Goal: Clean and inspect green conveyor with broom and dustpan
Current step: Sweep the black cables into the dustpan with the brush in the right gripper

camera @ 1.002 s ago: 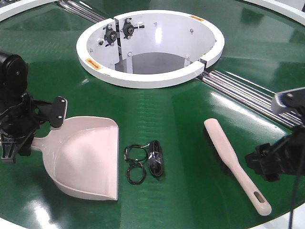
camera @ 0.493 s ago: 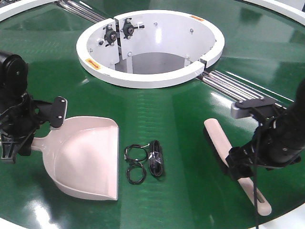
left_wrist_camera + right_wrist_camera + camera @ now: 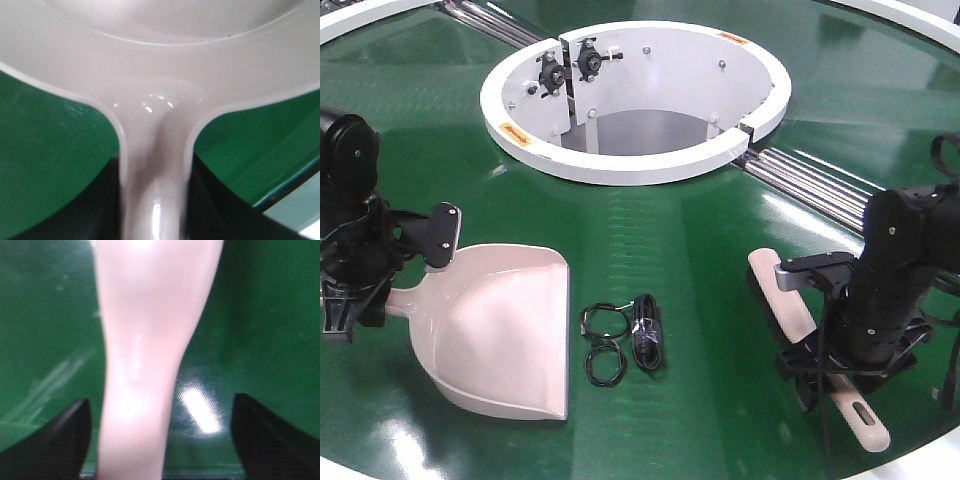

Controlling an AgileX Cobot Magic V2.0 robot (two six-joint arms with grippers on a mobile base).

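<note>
**Opening stage of the sweep, both tools lying on the large glossy dark-green round conveyor belt (image 3: pixel 700 230).**

- **Left side.** Your left pincer (image 3: pixel 156 200) is clenched on the long straight handle of the wide beige-pink plastic dustpan (image 3: pixel 500 335). The scoop extends ahead of this pincer and sits flat on the belt. Its front lip is turned towards your right pincer.
- **Right side.** Your right pincer (image 3: pixel 161 405) is released. Its two dark fingers (image 3: pixel 50 440) stand wide apart, one on each side of the slim beige-pink plastic hand broom (image 3: pixel 782 290), low over its handle. The wrist view shows bare green beside the handle, so nothing is gripped. The brush head reaches beyond this pincer towards the white ring opening (image 3: pixel 620 165). The slotted handle end pokes out behind the pincer, near the belt's edge.
- **Between the pincers.** A small coiled black cable bundle (image 3: pixel 647 345) and some thin black rings (image 3: pixel 603 345) lie just off the dustpan's lip, apart from both tools.
- **Beyond the right pincer.** Metal roller strips (image 3: pixel 810 185) run outwards from the ring.

**Progress, as a judgement:** the task is at an early stage. The dustpan is secured and the broom is straddled but not yet grasped. No sweeping appears done, since the black items lie outside the scoop and nothing shows inside it. You have yet to close on the broom handle, lift it, brush the items into the scoop, and then look over the belt.
</note>
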